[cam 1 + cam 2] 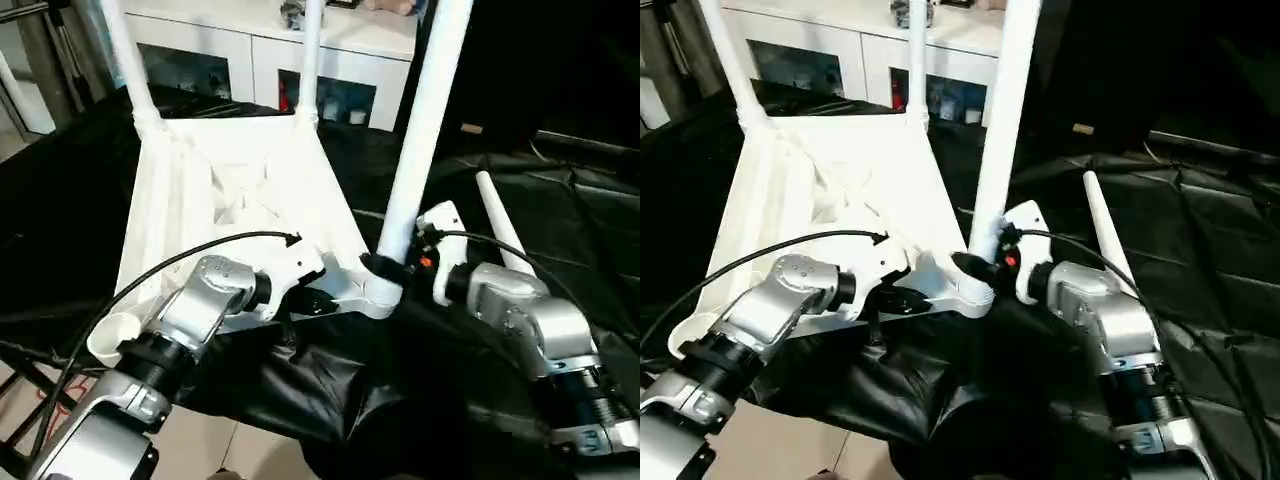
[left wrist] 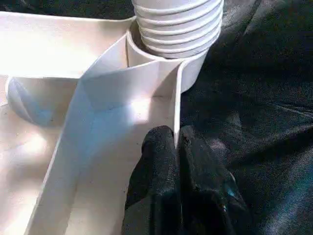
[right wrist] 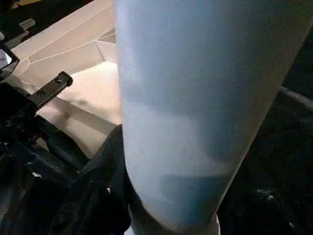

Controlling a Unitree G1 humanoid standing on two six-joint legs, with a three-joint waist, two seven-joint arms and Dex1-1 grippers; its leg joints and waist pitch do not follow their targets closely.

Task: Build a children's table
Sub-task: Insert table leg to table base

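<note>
Head views: one white tabletop (image 1: 235, 190) lies underside-up on the black-draped work table (image 1: 560, 200), three tube legs standing in corner sockets, a fourth leg (image 1: 500, 225) lying loose on the drape, one near socket (image 1: 112, 338) empty. Left wrist view: left gripper (image 2: 177, 142) pinches the tabletop's rim wall beside the near leg's ribbed end (image 2: 178, 24) seated in its socket. Right wrist view: right gripper (image 1: 395, 268) clasps that near leg (image 3: 195, 107) low down.

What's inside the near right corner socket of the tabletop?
A white tube leg stands in the socket, its ribbed end partly above the rim. The right gripper clasps the leg just above. How deep the leg sits is hidden by the socket wall.
</note>
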